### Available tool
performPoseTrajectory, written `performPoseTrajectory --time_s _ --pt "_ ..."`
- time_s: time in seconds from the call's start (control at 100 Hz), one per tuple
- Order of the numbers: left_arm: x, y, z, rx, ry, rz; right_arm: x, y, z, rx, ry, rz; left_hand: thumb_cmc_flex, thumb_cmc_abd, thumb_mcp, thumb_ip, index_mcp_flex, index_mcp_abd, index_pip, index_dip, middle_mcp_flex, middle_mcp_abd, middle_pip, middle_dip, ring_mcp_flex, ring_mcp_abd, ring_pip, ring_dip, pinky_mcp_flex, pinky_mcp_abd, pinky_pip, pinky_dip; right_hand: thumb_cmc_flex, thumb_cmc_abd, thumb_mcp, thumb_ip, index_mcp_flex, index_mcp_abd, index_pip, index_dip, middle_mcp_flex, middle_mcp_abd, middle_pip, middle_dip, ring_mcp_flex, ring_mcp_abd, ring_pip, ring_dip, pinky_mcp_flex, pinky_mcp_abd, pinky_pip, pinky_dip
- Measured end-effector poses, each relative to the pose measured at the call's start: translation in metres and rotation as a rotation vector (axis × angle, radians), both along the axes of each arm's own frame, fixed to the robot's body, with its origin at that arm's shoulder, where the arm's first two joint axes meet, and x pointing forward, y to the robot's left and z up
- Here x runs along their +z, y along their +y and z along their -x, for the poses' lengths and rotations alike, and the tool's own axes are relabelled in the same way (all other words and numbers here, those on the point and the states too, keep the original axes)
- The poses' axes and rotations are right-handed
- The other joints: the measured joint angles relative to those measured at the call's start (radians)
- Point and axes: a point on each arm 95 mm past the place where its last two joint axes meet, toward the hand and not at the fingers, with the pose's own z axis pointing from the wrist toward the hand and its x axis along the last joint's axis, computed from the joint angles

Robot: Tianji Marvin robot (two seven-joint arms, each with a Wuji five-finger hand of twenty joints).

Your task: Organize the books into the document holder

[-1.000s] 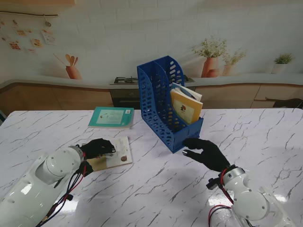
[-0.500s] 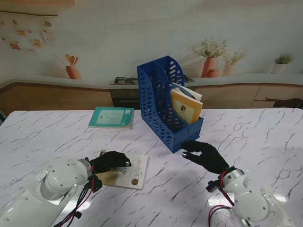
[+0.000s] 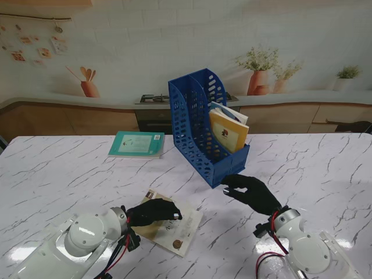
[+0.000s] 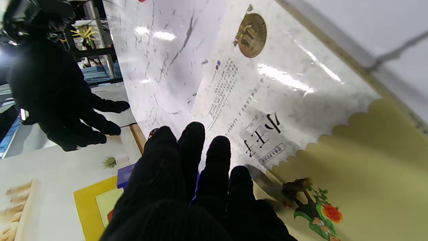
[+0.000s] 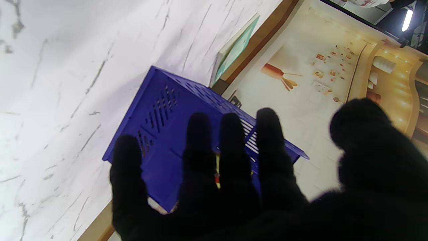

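My left robot hand (image 3: 152, 210) on a book; my right robot hand (image 3: 251, 192) at the holder.

Left robot hand lies flat on the cream book (image 3: 174, 229), fingers (image 4: 217, 157) together pressing its cover, nothing gripped; the book sits skewed on the table (image 3: 52, 168), near me. Teal book (image 3: 137, 143) lies flat farther from me, left of the holder (image 3: 200, 125). The blue holder stands upright, a yellow book (image 3: 228, 131) leaning in its right compartment. Right robot hand is spread open, empty, fingertips (image 5: 199, 127) at the holder's near front corner; contact unclear.
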Motion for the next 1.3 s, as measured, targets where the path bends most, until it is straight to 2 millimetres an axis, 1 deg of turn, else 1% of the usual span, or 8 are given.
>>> performPoseTrajectory --time_s 0.17,0.28,0.52,0.66,0.78,0.96,1.19,1.3 --pt "0.005 -0.006 0.009 0.024 -0.051 0.037 -0.001 0.0 0.0 0.006 0.005 -0.002 -0.032 0.0 0.0 0.0 -0.023 0.0 -0.013 0.0 -0.029 0.0 0.0 0.01 0.027 0.125 0.009 0.021 0.034 0.173 0.078 0.107 0.0 0.0 -0.001 0.0 -0.001 0.0 0.0 0.0 0.0 0.0 0.0 -0.001 0.0 0.0 0.0 0.0 -0.002 0.0 -0.001 0.0" --pt "0.012 -0.007 0.012 0.072 -0.102 0.036 -0.002 -0.001 0.001 0.007 0.009 -0.006 -0.137 0.0 0.003 0.0 -0.037 0.0 -0.052 0.007 -0.033 -0.001 0.001 0.025 0.042 0.144 0.01 0.041 0.032 0.223 0.096 0.151 0.0 0.0 -0.001 0.0 -0.012 0.0 0.0 0.0 0.0 0.0 0.0 -0.001 0.0 0.0 0.0 0.0 -0.002 0.0 -0.001 0.0" --pt "0.023 0.009 0.01 0.236 -0.178 -0.023 -0.003 0.001 0.0 0.016 0.021 -0.017 -0.199 0.0 0.015 0.009 -0.075 0.0 -0.104 0.007 -0.075 -0.002 -0.003 0.027 0.052 0.152 0.009 0.06 0.031 0.244 0.125 0.184 0.0 0.0 -0.001 0.0 -0.012 0.0 0.0 0.0 0.0 0.0 -0.003 -0.001 0.0 0.0 -0.001 0.0 -0.003 0.0 -0.002 0.0" --pt "0.023 0.025 0.005 0.362 -0.242 -0.092 -0.004 0.003 -0.003 0.021 0.022 -0.026 -0.205 0.0 0.039 0.02 -0.075 0.0 -0.118 0.008 -0.075 -0.002 -0.003 0.032 0.068 0.185 0.007 0.084 0.022 0.281 0.329 0.268 0.0 0.001 -0.001 0.0 -0.012 0.0 0.0 0.0 0.0 0.0 -0.003 -0.001 0.0 0.0 -0.001 0.0 -0.003 0.0 -0.002 0.0" --pt "0.017 0.035 0.002 0.413 -0.237 -0.12 -0.005 0.003 -0.004 0.029 0.025 -0.024 -0.205 -0.001 0.049 0.02 -0.076 0.0 -0.111 0.011 -0.089 0.001 -0.003 0.033 0.069 0.189 0.007 0.093 0.022 0.282 0.397 0.278 0.0 0.001 -0.001 0.0 -0.014 0.0 0.0 0.0 0.0 0.0 -0.003 -0.001 0.0 0.0 -0.001 0.0 -0.003 0.0 -0.002 0.0" --pt "0.004 0.043 0.0 0.442 -0.19 -0.161 -0.005 0.005 -0.004 0.033 0.026 -0.024 -0.205 -0.001 0.063 0.02 -0.085 0.0 -0.097 0.019 -0.128 0.007 -0.011 0.034 0.049 0.271 -0.006 0.093 0.014 0.321 0.426 0.251 0.0 0.011 -0.011 0.0 -0.015 0.0 0.0 0.0 0.0 0.0 -0.003 -0.001 0.0 0.0 -0.001 0.0 -0.003 0.0 -0.002 0.0" --pt "0.0 0.047 -0.003 0.463 -0.191 -0.184 -0.004 0.006 -0.005 0.039 0.028 -0.028 -0.205 -0.001 0.063 0.02 -0.085 0.0 -0.088 0.02 -0.139 0.007 -0.015 0.034 0.036 0.269 -0.017 0.082 0.009 0.316 0.426 0.229 0.0 0.011 -0.011 0.0 -0.015 0.0 0.0 0.0 0.0 0.0 -0.003 -0.001 0.0 0.0 -0.001 0.0 -0.003 0.0 -0.002 0.0" --pt "0.0 0.047 -0.003 0.466 -0.147 -0.128 -0.005 0.006 -0.006 0.04 0.029 -0.029 -0.205 -0.002 0.08 0.02 -0.085 0.0 -0.083 0.02 -0.12 0.008 -0.015 0.034 0.05 0.236 -0.027 0.084 -0.01 0.291 0.462 0.255 0.0 0.011 -0.011 0.0 -0.015 0.0 0.0 0.0 0.0 0.0 -0.003 -0.001 0.0 0.0 -0.001 0.0 -0.003 0.0 -0.002 0.0"
